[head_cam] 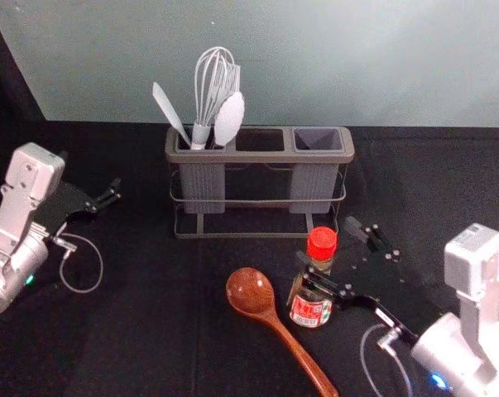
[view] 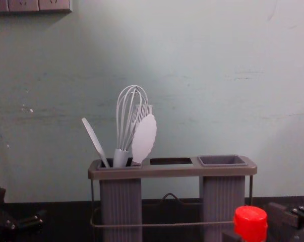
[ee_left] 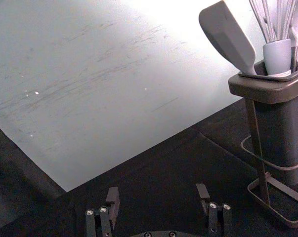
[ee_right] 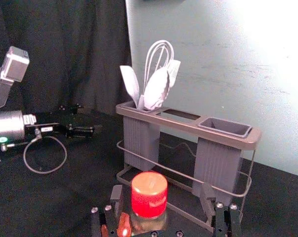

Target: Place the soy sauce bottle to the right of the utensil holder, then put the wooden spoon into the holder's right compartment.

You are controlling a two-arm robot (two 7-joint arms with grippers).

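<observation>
Left end effector (ee_left: 157,189) idling left of the holder, fingers standing apart, holding nothing.

Dark grey utensil holder with wire frame (head_cam: 261,155) standing beyond the right end effector and toward its left; pale grey and white utensils (head_cam: 230,120) filling its left compartment. Right compartment (head_cam: 318,141) awaiting the spoon.

Reddish-brown wooden spoon (head_cam: 251,291) lying left of the right end effector, on its near side.

Red-capped clear glass soy sauce bottle (head_cam: 311,313) standing between the fingers of the right end effector (ee_right: 162,189), which are spreading around it, not clenching.

Bottle step running, grasp apparently pending. Next move likely calling for closing, lifting clear of the frame, setting down right of the holder; spoon following.

Near finger covering part of the bottle in the head view; spoon's handle end running off the lower edge. Bottle's base dropping out of the chest view; finger contact hard to judge.
</observation>
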